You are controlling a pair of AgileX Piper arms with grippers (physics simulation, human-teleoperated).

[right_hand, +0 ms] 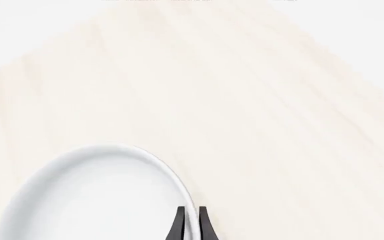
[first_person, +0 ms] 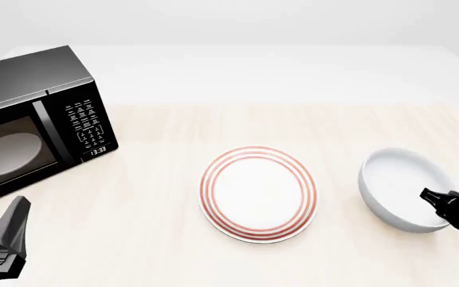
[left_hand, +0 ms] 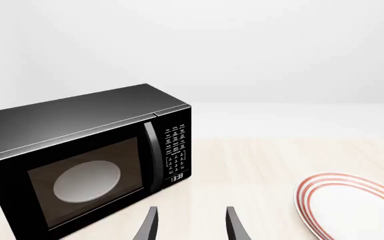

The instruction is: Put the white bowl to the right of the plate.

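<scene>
White bowl (first_person: 401,188): we are seeing it standing upright on the pale wood table (first_person: 213,125), right of the plate (first_person: 259,193) in the front view, near it but not touching.
Right gripper (right_hand: 190,225): we are reading its two dark fingers as pinched on the bowl's rim, one inside the wall and one outside, with only a thin white strip between them. In the front view the same gripper (first_person: 430,195) is sitting at the bowl's right edge.
Left gripper (left_hand: 190,225): its fingers are standing apart, holding nothing, and pointing toward the microwave (left_hand: 88,160) at the table's left; well away from the bowl.
Task standing: we are judging the bowl as already on the correct side of the plate; what remains looks like letting go and backing off.
Risk, release: if the arm is pulling away before the fingers are fully parting, we are expecting the bowl to drag or tip, since the hold is on one side of the rim only.
Risk, slide: a sideways pull toward the plate could be knocking the bowl against the red rings or riding it onto the plate's edge.
Risk, lift: whether the bowl's base is fully resting on the table we cannot tell; opening while it is hanging slightly would be letting it drop and rock.
</scene>
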